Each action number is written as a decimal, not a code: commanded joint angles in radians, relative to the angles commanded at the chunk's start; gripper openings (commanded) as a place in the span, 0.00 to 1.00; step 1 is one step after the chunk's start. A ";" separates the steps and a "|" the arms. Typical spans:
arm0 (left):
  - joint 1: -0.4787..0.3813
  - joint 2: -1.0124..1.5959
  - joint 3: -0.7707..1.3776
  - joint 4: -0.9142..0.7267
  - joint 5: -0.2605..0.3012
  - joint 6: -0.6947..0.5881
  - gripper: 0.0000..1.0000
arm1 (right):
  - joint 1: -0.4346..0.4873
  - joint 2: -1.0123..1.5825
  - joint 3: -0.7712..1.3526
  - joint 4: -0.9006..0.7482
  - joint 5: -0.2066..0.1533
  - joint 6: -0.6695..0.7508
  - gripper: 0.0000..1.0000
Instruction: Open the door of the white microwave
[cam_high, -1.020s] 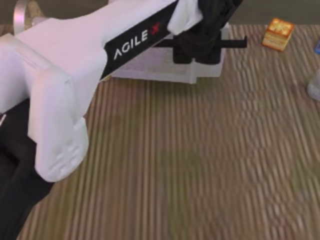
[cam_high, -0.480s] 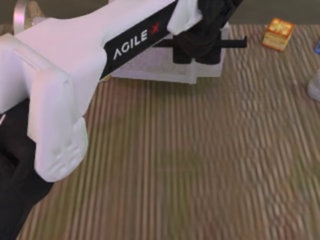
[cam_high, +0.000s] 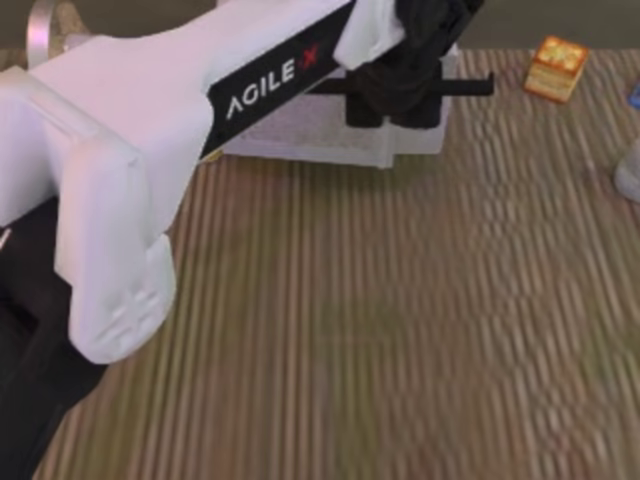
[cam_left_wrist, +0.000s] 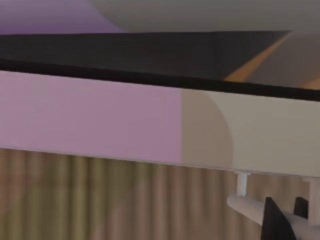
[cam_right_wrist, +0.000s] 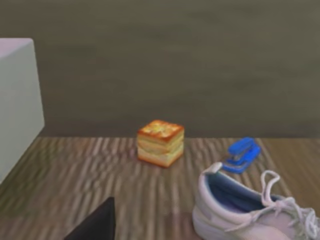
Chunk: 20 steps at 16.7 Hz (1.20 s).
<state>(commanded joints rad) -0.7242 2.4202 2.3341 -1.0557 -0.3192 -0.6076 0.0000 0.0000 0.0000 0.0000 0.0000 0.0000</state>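
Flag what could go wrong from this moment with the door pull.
The left gripper sits at the door of the white microwave, its fingertips just at the handle; a shallow hold might slip off. The microwave looks light, so pulling could drag it rather than swing the door.

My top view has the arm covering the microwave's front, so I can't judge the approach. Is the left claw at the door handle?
Observer: Yes. In the left wrist view the left claw sits right at the slim handle on the door.
Operator: What is the thing cut off at my right edge?
Observer: The right wrist view shows a white laced shoe, with a blue stapler beside it.
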 joint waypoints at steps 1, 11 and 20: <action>0.000 0.000 0.000 0.000 0.000 0.000 0.00 | 0.000 0.000 0.000 0.000 0.000 0.000 1.00; 0.001 -0.083 -0.151 0.082 0.022 0.057 0.00 | 0.000 0.000 0.000 0.000 0.000 0.000 1.00; 0.002 -0.091 -0.162 0.090 0.026 0.061 0.00 | 0.000 0.000 0.000 0.000 0.000 0.000 1.00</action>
<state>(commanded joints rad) -0.7224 2.3293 2.1722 -0.9661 -0.2931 -0.5463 0.0000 0.0000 0.0000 0.0000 0.0000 0.0000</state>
